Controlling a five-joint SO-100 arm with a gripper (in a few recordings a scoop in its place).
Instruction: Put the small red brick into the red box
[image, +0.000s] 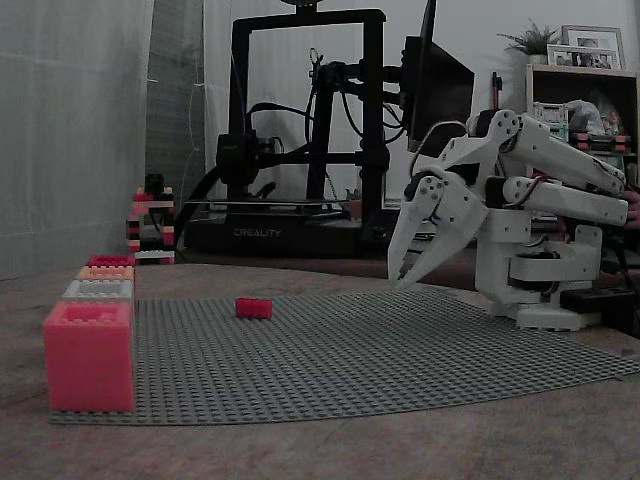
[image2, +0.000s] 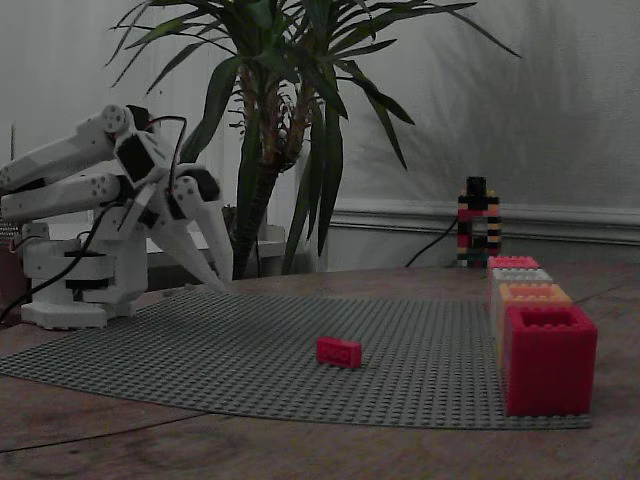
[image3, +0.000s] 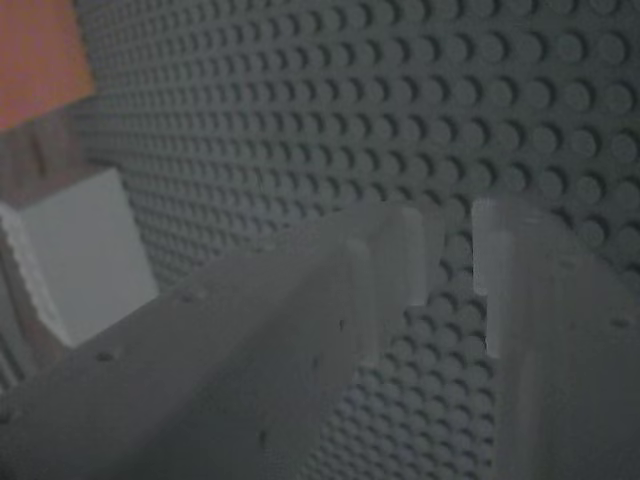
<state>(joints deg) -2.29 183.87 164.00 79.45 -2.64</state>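
Observation:
The small red brick (image: 253, 308) (image2: 339, 351) lies alone on the grey studded baseplate (image: 400, 350) (image2: 200, 345), towards its box side. The red box (image: 110, 260) (image2: 513, 262) is the farthest in a row of boxes along the plate's edge. My white gripper (image: 402, 284) (image2: 221, 285) hangs over the opposite edge of the plate, tips pointing down, well away from the brick. In the wrist view the gripper (image3: 447, 250) shows its fingertips (image3: 405, 250) a narrow slit apart, nothing between them, with bare studs below.
The row also holds a big pinkish-red box (image: 88, 355) (image2: 548, 360), an orange box (image: 105, 272) (image2: 533, 293) and a grey box (image: 98, 290) (image2: 520, 275). A brick tower (image: 150, 225) (image2: 477, 222) stands behind them. A 3D printer (image: 300, 130) and a plant (image2: 270, 120) stand behind the table.

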